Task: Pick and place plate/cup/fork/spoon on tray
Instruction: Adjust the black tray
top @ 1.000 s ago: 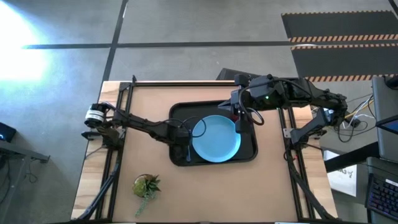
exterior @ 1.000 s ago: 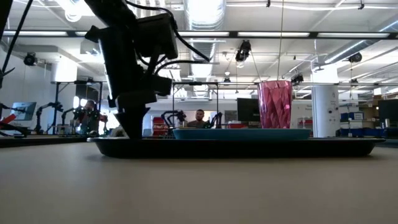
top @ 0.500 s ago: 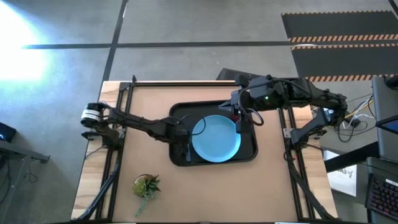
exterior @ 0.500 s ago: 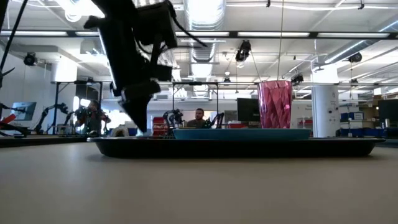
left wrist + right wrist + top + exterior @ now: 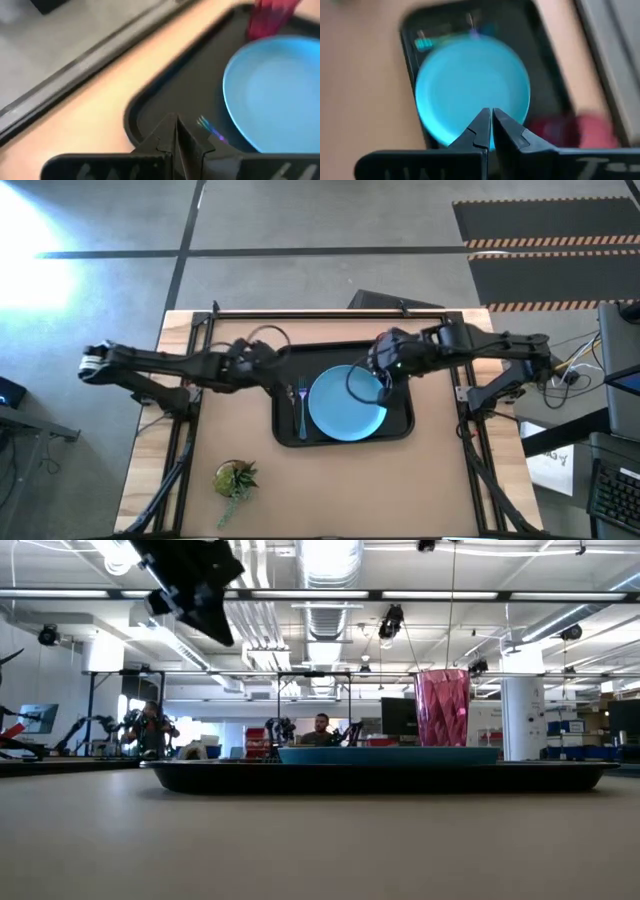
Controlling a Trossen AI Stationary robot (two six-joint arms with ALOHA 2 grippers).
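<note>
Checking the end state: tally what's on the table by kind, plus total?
plate: 1
cup: 1
fork: 1
spoon: 1
tray: 1
potted plant: 1
Total: 6

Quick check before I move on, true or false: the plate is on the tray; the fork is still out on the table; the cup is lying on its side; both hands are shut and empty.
1. The plate is on the tray. True.
2. The fork lies on the bare table. False: it lies in the tray, beside the plate.
3. The cup lies on its side. False: it stands upright in the tray.
4. The left hand and right hand are shut and empty. True.
</note>
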